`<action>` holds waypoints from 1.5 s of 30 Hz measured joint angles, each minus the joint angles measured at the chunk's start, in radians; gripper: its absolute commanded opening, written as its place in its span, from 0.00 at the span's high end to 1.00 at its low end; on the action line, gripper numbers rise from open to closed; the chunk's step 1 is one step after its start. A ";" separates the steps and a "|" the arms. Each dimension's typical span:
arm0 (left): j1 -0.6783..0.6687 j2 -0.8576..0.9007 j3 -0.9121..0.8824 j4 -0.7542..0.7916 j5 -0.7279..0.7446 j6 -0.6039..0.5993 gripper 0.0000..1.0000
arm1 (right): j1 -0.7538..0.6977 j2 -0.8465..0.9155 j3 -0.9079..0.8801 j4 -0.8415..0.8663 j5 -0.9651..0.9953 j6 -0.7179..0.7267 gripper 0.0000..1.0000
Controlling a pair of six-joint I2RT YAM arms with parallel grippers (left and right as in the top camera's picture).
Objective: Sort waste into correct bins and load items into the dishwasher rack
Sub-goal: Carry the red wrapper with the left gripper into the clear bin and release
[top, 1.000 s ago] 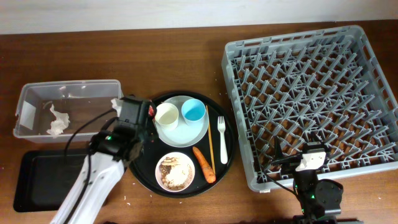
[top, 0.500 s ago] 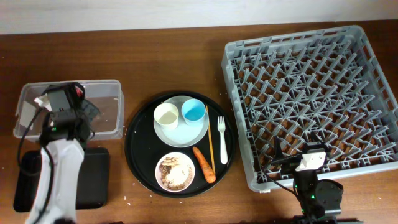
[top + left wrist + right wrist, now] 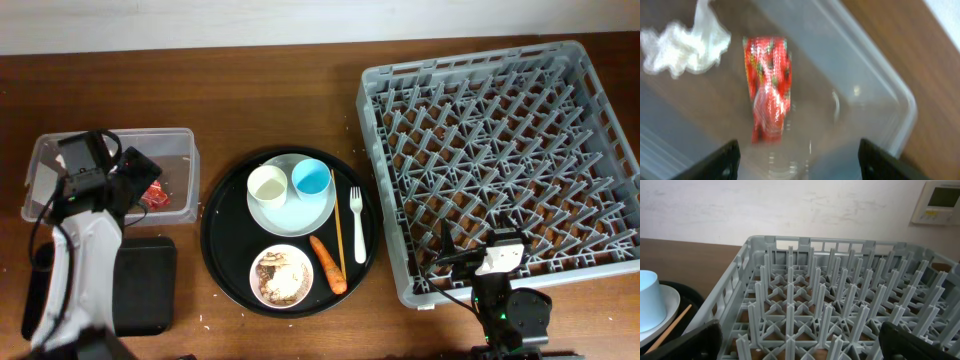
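My left gripper (image 3: 130, 175) hangs open over the clear tub (image 3: 185, 140). Its jaws stand wide apart with nothing between them. The red wrapper (image 3: 767, 85) lies loose inside the tub, beside a white tissue (image 3: 685, 42); overhead the wrapper (image 3: 152, 193) shows at the tub's right end. In the left wrist view the gripper (image 3: 797, 162) sits just below the wrapper. My right gripper (image 3: 460, 262) is open at the front left corner of the grey dishwasher rack (image 3: 500, 130), holding nothing; the rack's pegs (image 3: 790, 305) fill the view of that gripper (image 3: 800, 342).
A round black tray (image 3: 215, 250) holds a plate (image 3: 300, 212) with a white cup (image 3: 267, 185) and blue cup (image 3: 311, 179), a bowl (image 3: 282, 275) of scraps, a carrot (image 3: 328, 263), a fork (image 3: 357, 225) and a stick (image 3: 338, 235). A flat black tray (image 3: 145, 290) lies under my left arm.
My left arm swung from the round tray to the clear tub with the red wrapper. Its jaws then opened and the wrapper dropped into the tub. The right arm stayed still.
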 measured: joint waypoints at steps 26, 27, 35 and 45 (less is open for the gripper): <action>0.409 -0.315 -0.258 -0.306 -0.019 -0.092 1.00 | 0.000 0.000 0.000 0.000 0.000 0.001 0.01; 0.410 -0.294 -0.283 -0.272 -0.002 -0.092 1.00 | 0.000 0.000 0.000 0.000 0.000 0.000 0.01; 0.410 -0.096 -0.399 0.056 0.058 -0.087 1.00 | 0.000 0.000 0.000 0.000 0.000 0.001 0.01; 0.410 0.074 -0.404 0.247 0.183 -0.053 1.00 | 0.000 0.000 0.000 0.000 0.000 0.001 0.01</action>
